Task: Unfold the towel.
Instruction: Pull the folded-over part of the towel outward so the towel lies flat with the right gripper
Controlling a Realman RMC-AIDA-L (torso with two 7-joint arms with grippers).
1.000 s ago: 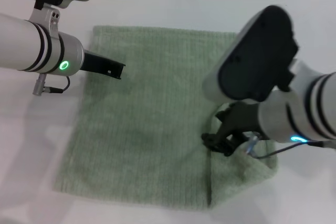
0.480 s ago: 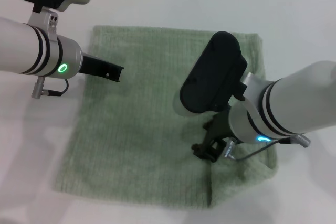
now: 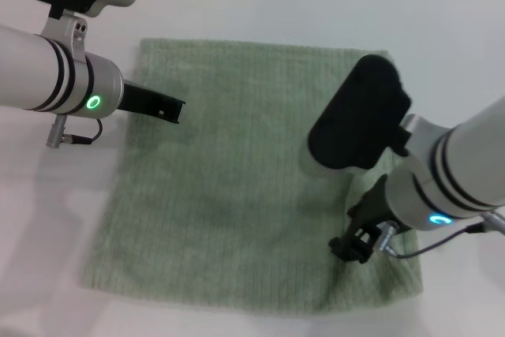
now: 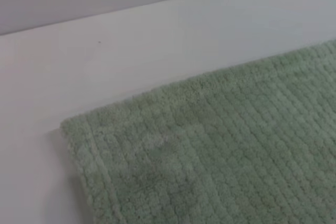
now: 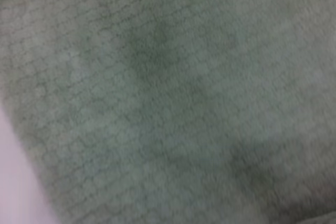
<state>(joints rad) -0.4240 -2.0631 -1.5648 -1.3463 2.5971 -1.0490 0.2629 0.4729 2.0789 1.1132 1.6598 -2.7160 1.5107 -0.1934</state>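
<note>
Towel [image 3: 229, 179] lying flat on white table [image 3: 458, 61], right tool [image 3: 351, 246] low over its near right corner, left tool [image 3: 162, 106] above its far left edge, left fingers shut, right fingers part open.

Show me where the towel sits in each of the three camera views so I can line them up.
Head view: the towel lies flat mid-table, between the left hand and the right hand.
Left wrist view: the towel fills the lower right, one corner showing.
Right wrist view: the towel fills nearly the whole picture.
Shared landmark: the white table bordering the towel's edge.
</note>
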